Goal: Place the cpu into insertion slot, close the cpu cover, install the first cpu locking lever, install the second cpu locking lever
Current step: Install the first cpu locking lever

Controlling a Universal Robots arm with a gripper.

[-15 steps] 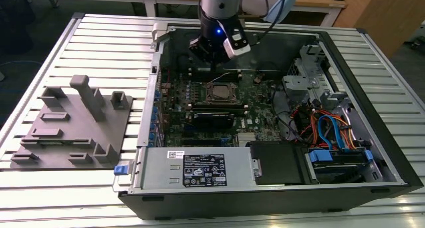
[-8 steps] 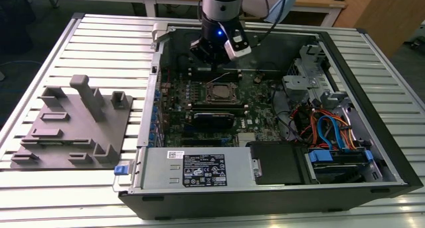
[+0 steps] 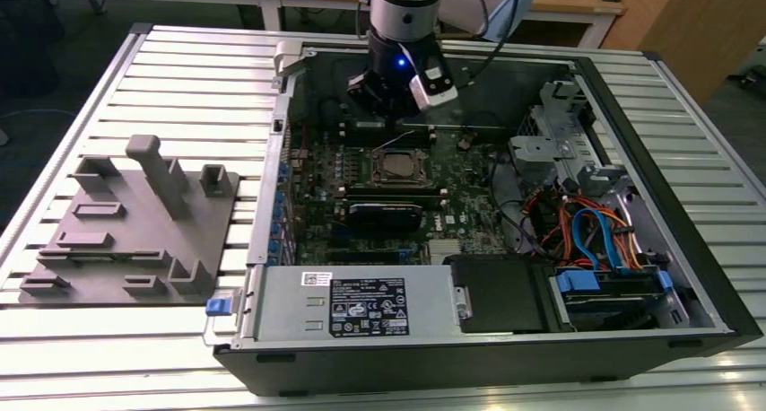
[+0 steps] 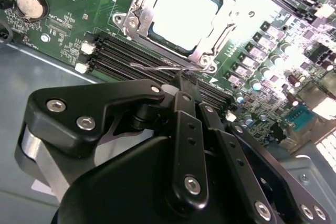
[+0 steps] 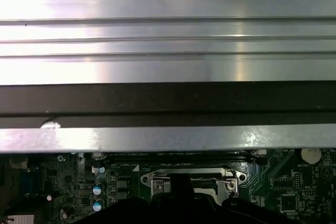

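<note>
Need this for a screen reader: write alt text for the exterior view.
A robot arm's gripper reaches into an open computer case, beside the insertion slot holding the cpu on a green motherboard. A grey fixture block lies on the ribbed table at the exterior view's left.

Grey fixture block (image 3: 126, 227) on slatted table (image 3: 192, 70) — power supply (image 3: 359, 303) inside case (image 3: 479, 366).

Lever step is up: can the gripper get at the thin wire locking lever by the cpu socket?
Probably yes: the gripper tip sits right at the wire lever beside the cpu cover, nothing between them, and the case is open above.
</note>
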